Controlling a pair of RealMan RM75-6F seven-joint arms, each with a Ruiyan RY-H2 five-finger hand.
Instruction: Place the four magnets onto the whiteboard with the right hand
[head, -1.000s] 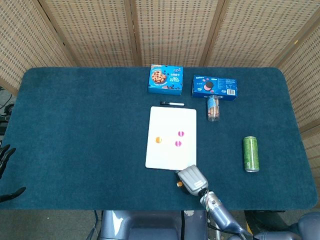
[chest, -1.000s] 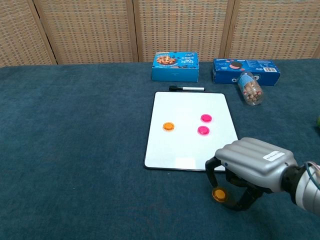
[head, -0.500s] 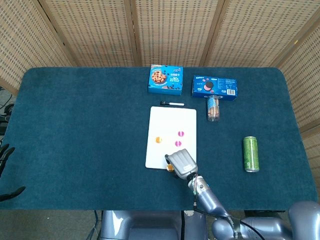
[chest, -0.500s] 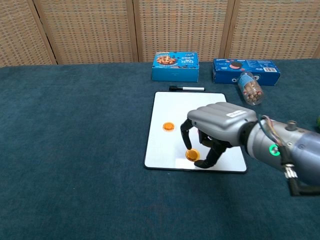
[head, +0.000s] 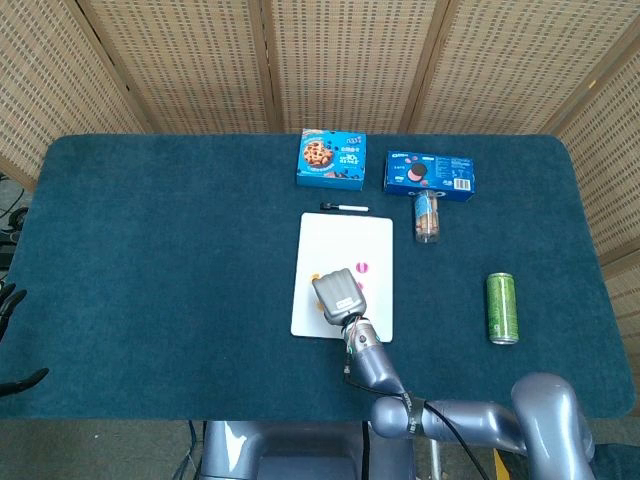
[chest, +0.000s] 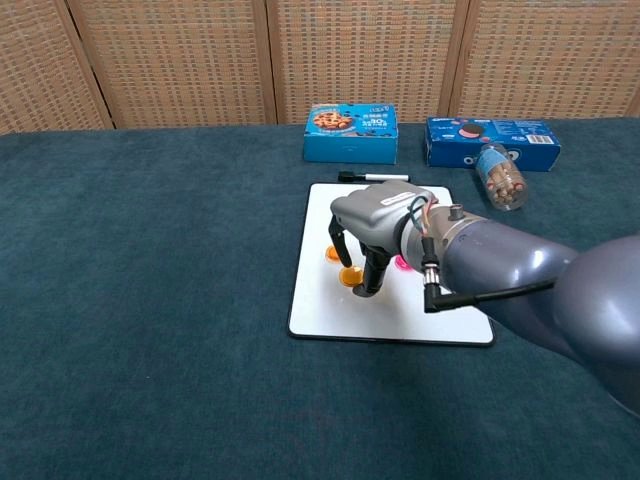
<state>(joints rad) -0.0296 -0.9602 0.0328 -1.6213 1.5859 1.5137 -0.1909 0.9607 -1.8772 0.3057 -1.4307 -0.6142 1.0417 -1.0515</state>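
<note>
The right hand (chest: 372, 232) sits over the whiteboard (chest: 330, 313), palm down with its fingers curled toward the surface, and it's pinching an orange magnet (chest: 351, 276) between its fingertips (chest: 372, 283). That magnet is right at the board, just under the hand; can't tell if it's actually touching the surface.

Just behind it, tucked by the hand's left edge, is a second orange magnet (chest: 331, 253), mostly hidden. On the hand's other side a sliver of a pink magnet (chest: 402, 264) pokes out in the chest view. The head view shows a pink magnet (head: 361, 267) clear of the hand, just beyond it, and only two bits of orange at the hand's left. Nobody gets a clean look at all four from one camera, basically.

The head view looks straight down on the back of the hand (head: 338, 294), so the grip itself is only visible from the chest camera. The head view also catches the left hand (head: 8, 303), way off at the table's (head: 150, 250) far left edge; only dark fingertips show, so I can't tell how it's set.

Past the board's far edge lies a black marker (chest: 372, 177). Beyond that, a blue cookie box (chest: 351, 132) with chocolate chip cookies pictured; text too small to read. To the right of it, a blue Oreo box (chest: 490, 141), with a clear tube of snacks (chest: 499, 177) lying against it. Well off to the hand's right, a green can (head: 501, 307) lies on its side, seen properly only from the head camera.
</note>
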